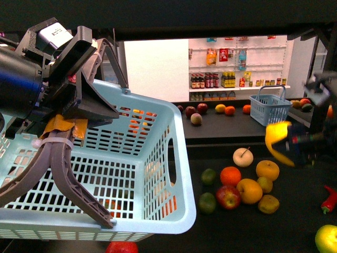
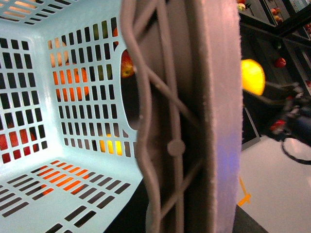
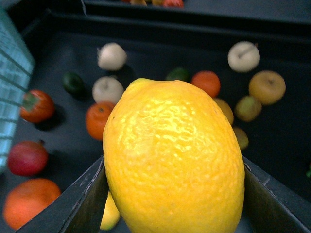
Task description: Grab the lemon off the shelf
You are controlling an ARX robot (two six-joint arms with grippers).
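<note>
My right gripper [image 1: 287, 143] is shut on a yellow lemon [image 1: 277, 142] and holds it in the air above the black shelf [image 1: 295, 211], at the right. In the right wrist view the lemon [image 3: 175, 155] fills the middle between the two dark jaws. The lemon also shows in the left wrist view [image 2: 252, 76]. My left gripper [image 1: 79, 132] is shut on the grey handle of a light blue basket [image 1: 158, 174] at the left, lifted above the shelf. The basket's inside [image 2: 58, 160] is empty.
Loose fruit lies on the shelf: oranges [image 1: 230, 175], a red apple [image 1: 228, 196], limes [image 1: 208, 176], a white onion [image 1: 243, 156], a red chilli [image 1: 329, 200]. A second blue basket [image 1: 269, 108] stands on the far tier. White wall shelves of bottles [image 1: 221, 79] are behind.
</note>
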